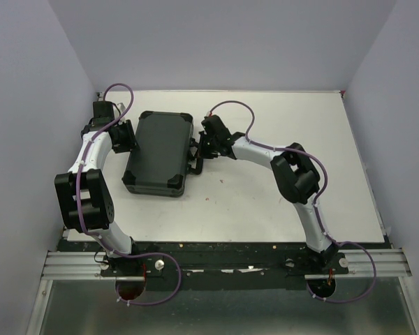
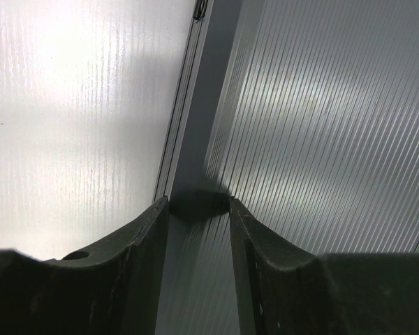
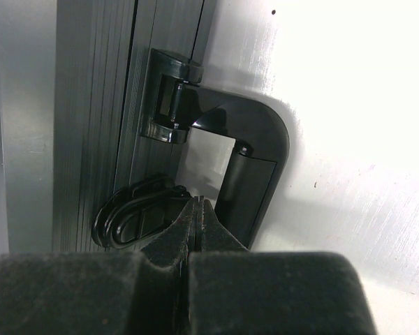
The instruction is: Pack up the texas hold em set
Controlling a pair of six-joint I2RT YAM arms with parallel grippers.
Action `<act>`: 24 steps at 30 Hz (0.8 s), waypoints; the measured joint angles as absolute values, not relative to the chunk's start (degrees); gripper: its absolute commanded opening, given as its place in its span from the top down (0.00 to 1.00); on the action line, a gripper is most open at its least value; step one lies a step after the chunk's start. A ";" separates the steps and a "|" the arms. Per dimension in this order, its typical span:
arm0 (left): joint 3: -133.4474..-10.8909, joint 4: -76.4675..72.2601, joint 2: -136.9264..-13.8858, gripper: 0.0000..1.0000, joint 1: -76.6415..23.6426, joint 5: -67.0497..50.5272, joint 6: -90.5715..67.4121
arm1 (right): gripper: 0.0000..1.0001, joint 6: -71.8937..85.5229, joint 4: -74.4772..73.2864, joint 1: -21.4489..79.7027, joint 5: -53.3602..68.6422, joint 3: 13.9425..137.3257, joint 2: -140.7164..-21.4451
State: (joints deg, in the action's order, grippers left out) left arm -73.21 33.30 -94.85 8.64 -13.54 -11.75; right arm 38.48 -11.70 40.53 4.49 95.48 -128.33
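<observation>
The black case (image 1: pixel 159 152) of the texas hold em set lies shut on the white table; chips, cards and buttons are hidden. My left gripper (image 1: pixel 123 139) is at the case's left side. In the left wrist view it (image 2: pixel 199 209) is open, its jaws either side of the dark edge of the ribbed case wall (image 2: pixel 321 139). My right gripper (image 1: pixel 199 150) is at the case's right side. In the right wrist view it (image 3: pixel 197 202) is shut and empty, tips between the black latch (image 3: pixel 136 213) and the handle (image 3: pixel 255 160).
The white table (image 1: pixel 279 202) is walled by pale panels at the left, back and right. A black rail with the arm bases (image 1: pixel 223 262) runs along the near edge.
</observation>
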 measured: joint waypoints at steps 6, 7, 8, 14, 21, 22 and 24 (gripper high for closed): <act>-73.21 33.30 -94.85 0.54 8.64 -13.54 -11.75 | 0.99 38.33 -12.08 40.58 4.38 96.73 -129.14; -73.21 33.30 -94.85 0.54 8.64 -13.54 -11.75 | 0.99 38.33 -12.03 40.66 4.34 96.84 -129.23; -73.21 33.30 -94.85 0.54 8.64 -13.54 -11.75 | 0.99 38.33 -12.03 40.69 4.25 96.92 -129.32; -73.21 33.30 -94.85 0.54 8.64 -13.54 -11.75 | 0.99 38.30 -11.55 41.32 3.03 96.84 -129.43; -73.21 33.30 -94.85 0.55 8.64 -13.54 -11.75 | 0.99 38.39 -8.86 42.24 0.47 95.04 -129.19; -73.21 33.30 -94.85 0.55 8.64 -13.52 -11.75 | 0.99 38.44 -8.49 42.37 0.05 94.78 -129.10; -73.21 33.30 -94.85 0.55 8.64 -13.52 -11.75 | 0.99 38.57 -7.97 42.61 -0.71 94.41 -128.99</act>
State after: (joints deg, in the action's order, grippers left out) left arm -73.21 33.30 -94.85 8.64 -13.52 -11.75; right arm 38.57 -7.97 42.61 -0.71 94.41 -128.99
